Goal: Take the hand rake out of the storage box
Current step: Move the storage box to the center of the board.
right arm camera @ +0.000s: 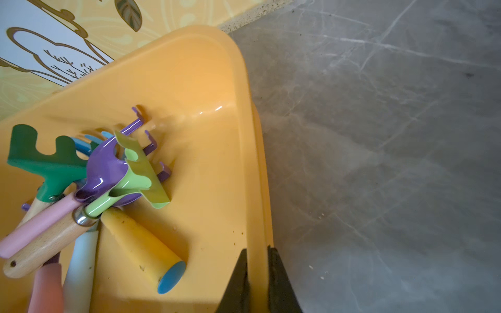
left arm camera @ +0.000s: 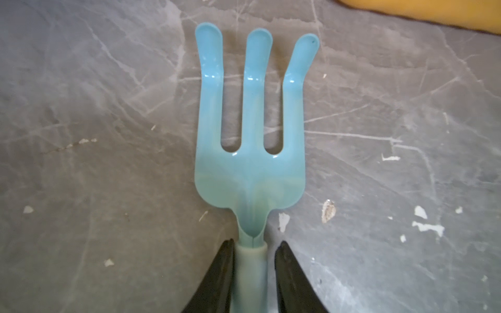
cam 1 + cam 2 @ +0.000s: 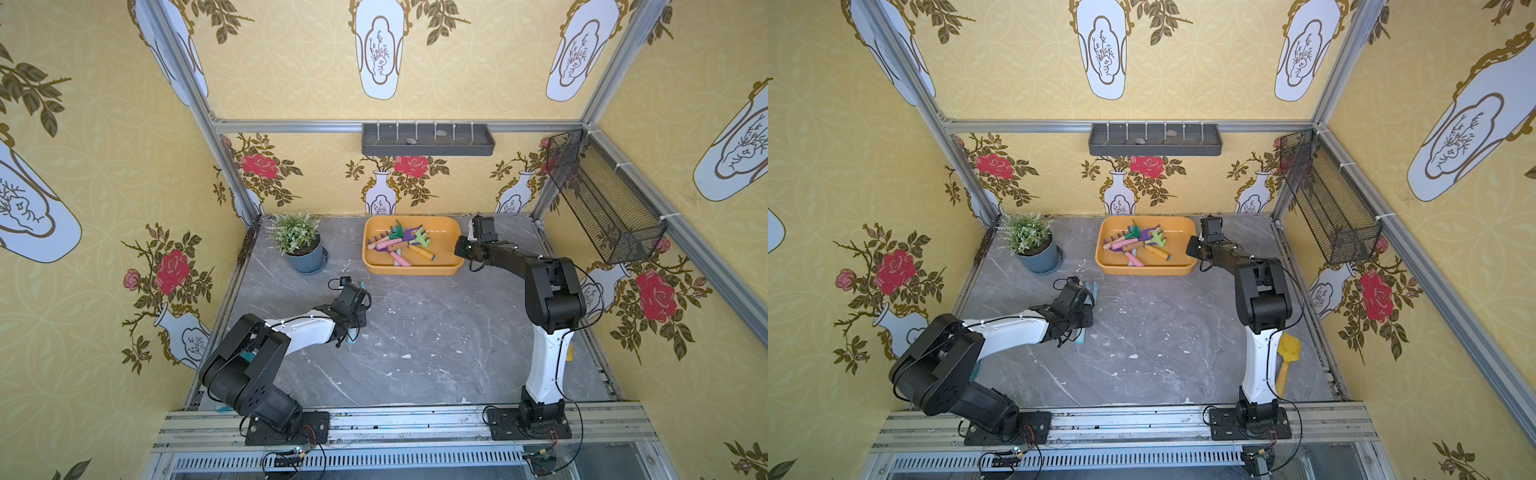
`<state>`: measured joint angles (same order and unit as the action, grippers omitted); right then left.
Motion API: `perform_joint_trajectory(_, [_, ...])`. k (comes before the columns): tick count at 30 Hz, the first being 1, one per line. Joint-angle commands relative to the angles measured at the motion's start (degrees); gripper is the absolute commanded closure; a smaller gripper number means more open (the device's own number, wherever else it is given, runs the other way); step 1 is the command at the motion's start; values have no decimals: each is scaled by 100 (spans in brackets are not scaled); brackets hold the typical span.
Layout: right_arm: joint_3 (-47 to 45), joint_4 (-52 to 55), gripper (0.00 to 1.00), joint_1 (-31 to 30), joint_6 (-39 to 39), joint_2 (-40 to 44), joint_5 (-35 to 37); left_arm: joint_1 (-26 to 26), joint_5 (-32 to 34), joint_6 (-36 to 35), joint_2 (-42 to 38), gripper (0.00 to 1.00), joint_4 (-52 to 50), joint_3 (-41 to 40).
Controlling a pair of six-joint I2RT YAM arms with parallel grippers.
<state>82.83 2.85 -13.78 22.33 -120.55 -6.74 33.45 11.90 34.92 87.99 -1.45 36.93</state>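
Note:
The orange-yellow storage box [image 3: 411, 270] [image 3: 1144, 270] stands at the back of the table and holds several hand rakes [image 3: 401, 245], among them lime green [image 1: 141, 173], purple [image 1: 108, 168] and dark green [image 1: 46, 160]. My right gripper [image 1: 258, 250] [image 3: 461, 249] is shut on the box's right rim [image 1: 254, 151], one finger inside the wall and one outside. A light blue hand rake [image 2: 250, 173] [image 3: 362, 285] with three prongs lies outside the box, low over the table's left middle. My left gripper [image 2: 255, 244] [image 3: 1087, 307] is open around its handle just behind the head.
A potted plant [image 3: 297, 241] stands at the back left, near the box. A yellow shovel [image 3: 1287, 353] lies beside the right arm's base. On the walls hang a dark grey divided tray [image 3: 428, 139] and a black wire mesh basket [image 3: 602, 199].

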Motion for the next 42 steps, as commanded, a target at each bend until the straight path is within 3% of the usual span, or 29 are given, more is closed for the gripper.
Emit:
perform_joint_trajectory(1, [134, 59, 89, 0, 179, -189, 243, -5, -109, -62, -51, 69, 114, -80])
perform_joint_trajectory(12, [745, -178, 92, 10, -313, -785, -335, -130, -145, -132, 415, 66, 186, 34])
perform_joint_trajectory(16, [796, -270, 92, 25, -568, -852, -634, -234, -247, -268, 632, 73, 251, 158])
perform_joint_trajectory(20, [720, -393, 96, 42, -693, -872, -849, -238, -286, -432, 813, 80, 246, 364])
perform_joint_trajectory(32, [221, -783, 91, -68, -456, -584, -856, -243, -339, -310, 788, 77, 134, 412])
perform_joint_trajectory(42, [-194, -767, 43, -81, -103, -58, -679, -233, -443, -159, 818, 74, 152, 347])
